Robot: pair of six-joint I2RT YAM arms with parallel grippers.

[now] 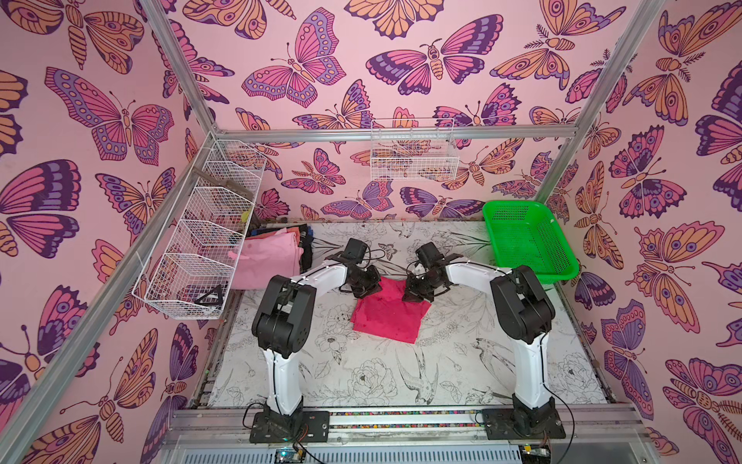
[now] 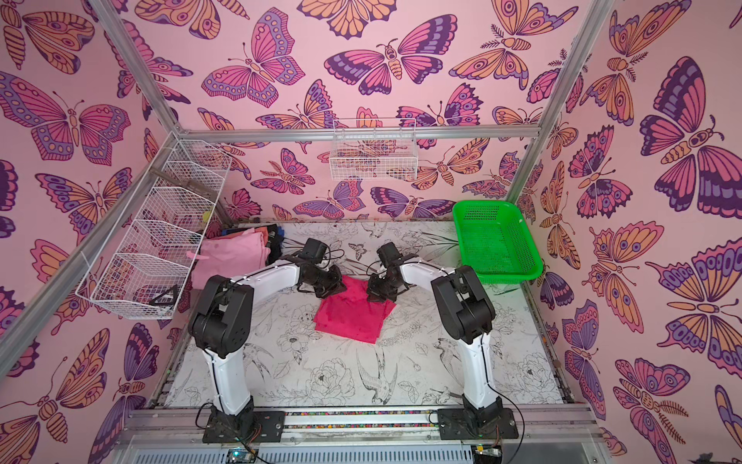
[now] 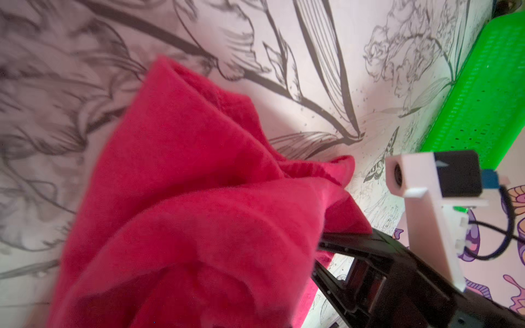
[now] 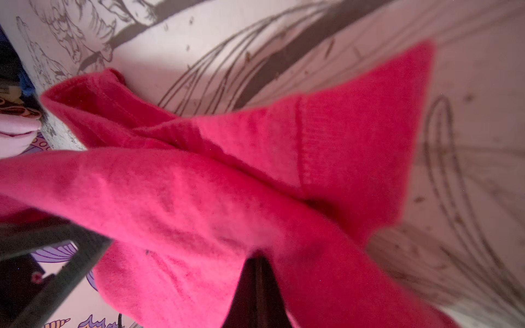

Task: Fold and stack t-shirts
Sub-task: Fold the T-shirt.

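At the middle of the table (image 1: pixel 361 373) the crimson t-shirt (image 1: pixel 387 317) lies folded down to a rough square, one edge facing me at a slight tilt. Both arms lean in over its far side. The right gripper (image 1: pixel 415 293) is clenched on the corner at about 1 o'clock. Its wrist view shows the dark fingertips (image 4: pixel 257 269) pressed together with red cloth bunched around them. The left gripper (image 1: pixel 367 287) sits at the 11 o'clock corner. Its tips are buried under cloth in its own wrist view, so I can't see the pinch itself, but it looks clamped on the shirt too.

To my eye the folding is about done and finishing it on the table is the step in hand. The pile waits at 10 o'clock, with the light pink t-shirt (image 1: pixel 269 261) on top and orange and dark edges showing behind it.

The next move calls for the left gripper to let go, leaving the shirt on the table. The cloth should be kept flat so the layers don't fall open.

Room is tight that way, since the wire baskets (image 1: pixel 192 273) on the wall overhang the pile's left edge. The two wrists are also close to each other. The near half of the table is open, and the green basket (image 1: pixel 530 245) at 2 o'clock stands well apart.
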